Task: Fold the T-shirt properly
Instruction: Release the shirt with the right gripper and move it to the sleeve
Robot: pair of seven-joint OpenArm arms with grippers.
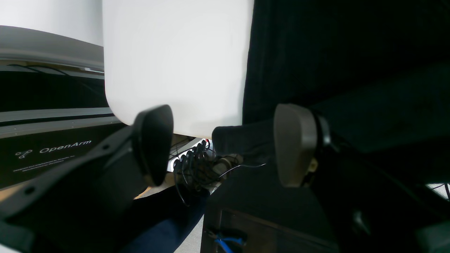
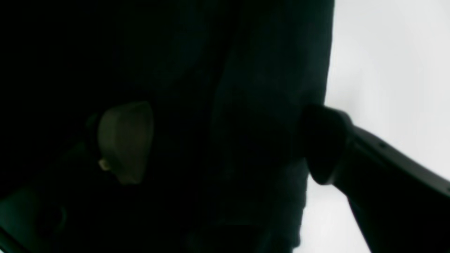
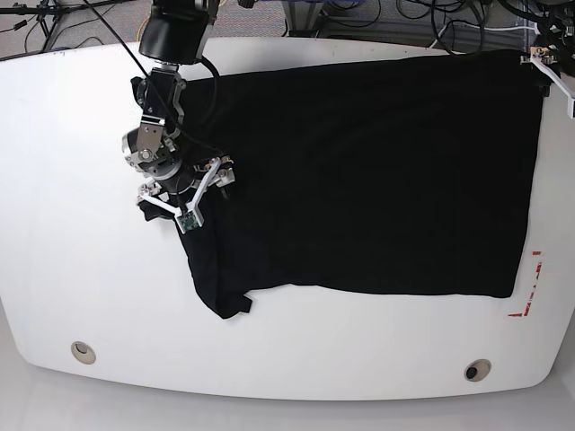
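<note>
Lying spread plain-side up across the white table (image 3: 63, 135), the T-shirt (image 3: 359, 171) is stretching away from the right gripper (image 2: 225, 144), whose jaws are standing wide apart over the cloth's edge; the left gripper (image 1: 225, 144) is hovering at the far corner, its fingers also parted, clamping nothing

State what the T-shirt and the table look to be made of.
T-shirt: soft matte black cloth, likely cotton knit; it lies limp, with wrinkles and a curled corner.
Table: smooth, hard white top, probably laminate or painted board; it carries a faint sheen, and round metal-looking fittings sit near the front edge.
</note>
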